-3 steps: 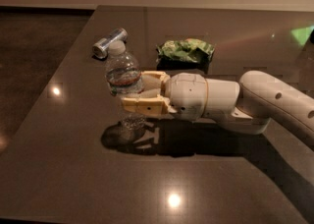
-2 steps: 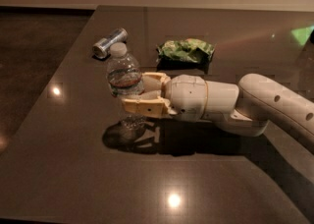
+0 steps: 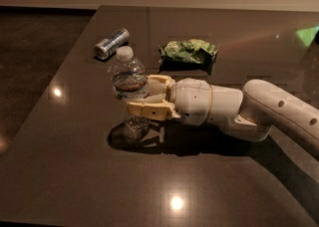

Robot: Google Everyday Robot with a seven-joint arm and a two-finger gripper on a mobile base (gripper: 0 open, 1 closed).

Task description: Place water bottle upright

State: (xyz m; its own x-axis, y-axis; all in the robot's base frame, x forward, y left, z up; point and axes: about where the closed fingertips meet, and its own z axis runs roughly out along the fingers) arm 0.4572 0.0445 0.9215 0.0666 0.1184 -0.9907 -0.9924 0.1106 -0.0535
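The water bottle (image 3: 128, 71) stands upright near the middle of the dark, glossy surface (image 3: 75, 171), its white cap on top. The end effector (image 3: 140, 92) reaches in from the right, level with the surface, and its two cream fingers (image 3: 147, 110) are opening around the lower half of the bottle, one in front and one behind. The bottle's base seems to sit on the surface, though shadow and reflection make that hard to confirm. Behind the bottle, a small silver can (image 3: 111, 43) lies on its side. A crumpled green bag (image 3: 189, 51) lies to the right of the can, well apart from the bottle.
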